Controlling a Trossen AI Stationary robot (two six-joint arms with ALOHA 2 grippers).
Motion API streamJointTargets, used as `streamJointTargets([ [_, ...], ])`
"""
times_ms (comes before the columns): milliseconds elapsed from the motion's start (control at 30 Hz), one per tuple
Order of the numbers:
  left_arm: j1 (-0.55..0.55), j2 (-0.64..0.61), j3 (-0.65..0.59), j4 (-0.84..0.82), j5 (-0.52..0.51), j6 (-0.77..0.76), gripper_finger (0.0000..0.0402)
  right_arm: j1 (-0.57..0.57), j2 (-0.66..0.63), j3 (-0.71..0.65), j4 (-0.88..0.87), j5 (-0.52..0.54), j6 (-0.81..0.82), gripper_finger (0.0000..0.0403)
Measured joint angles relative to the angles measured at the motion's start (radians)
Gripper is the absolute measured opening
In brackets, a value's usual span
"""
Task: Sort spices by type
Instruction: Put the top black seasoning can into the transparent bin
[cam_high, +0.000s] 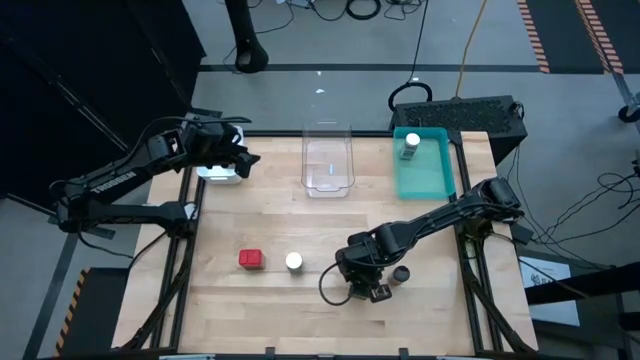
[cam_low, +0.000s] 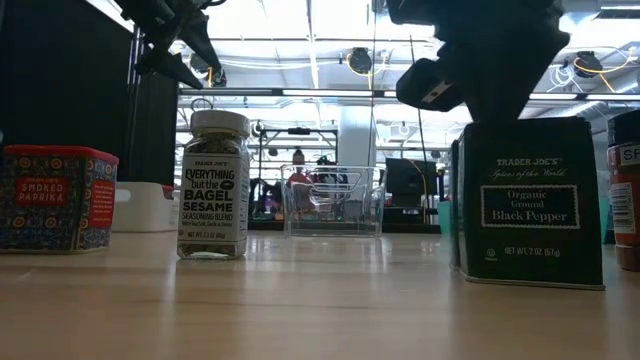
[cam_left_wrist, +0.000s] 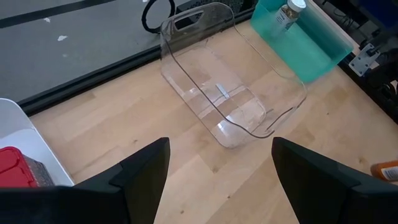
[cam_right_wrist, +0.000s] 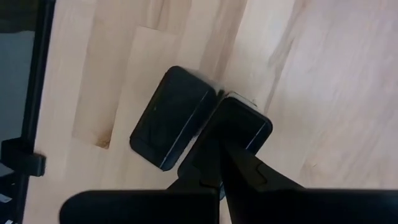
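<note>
Two black pepper tins (cam_right_wrist: 174, 118) (cam_right_wrist: 247, 124) stand side by side near the table's front edge; one shows in the low view (cam_low: 530, 200). My right gripper (cam_right_wrist: 216, 134) (cam_high: 368, 282) is shut right above one of them, pointing down. A red paprika tin (cam_high: 250, 259) and a white-capped sesame jar (cam_high: 294, 261) stand on the table to their left. Another white-capped jar (cam_high: 411, 143) stands in the teal tray (cam_high: 440, 178). My left gripper (cam_left_wrist: 217, 168) (cam_high: 228, 158) hangs open over the white tray (cam_left_wrist: 31, 140), which holds a red tin (cam_left_wrist: 13, 165). My right gripper's shut fingers (cam_right_wrist: 214, 155) come from above, pointing down at one of the two black tins (cam_right_wrist: 214, 102). Both tins stand upright on the table. Whether the fingertips touch either tin, I cannot tell.
A clear tray (cam_high: 328, 182) stands at the far middle between the white and teal trays. A dark-capped, orange-labelled container (cam_high: 401, 273) (cam_low: 625, 200) stands just right of my right gripper. Bare wood lies in the table's middle.
</note>
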Motion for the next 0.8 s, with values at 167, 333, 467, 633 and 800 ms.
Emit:
streamJointTargets([
  [167, 0.0, 0.0, 0.0, 0.0, -0.012, 0.0, 0.0288, -0.012, 0.0, 0.0, -0.002, 0.013, -0.001, 0.0],
  [333, 0.0, 0.0, 0.0, -0.001, -0.012, 0.0, 0.0288, -0.022, -0.003, 0.0, -0.013, 0.06, -0.025, 0.0],
  [467, 0.0, 0.0, 0.0, -0.001, -0.012, 0.0, 0.0288, -0.025, -0.003, 0.0, -0.019, 0.041, -0.042, 0.0],
  [633, 0.0, 0.0, 0.0, -0.001, -0.012, 0.0, 0.0288, -0.025, -0.034, -0.006, -0.034, 0.042, -0.001, 0.0],
  [800, 0.0, 0.0, 0.0, -0.001, -0.012, 0.0, 0.0288, -0.025, -0.083, -0.005, -0.057, 0.04, 0.099, 0.0],
])
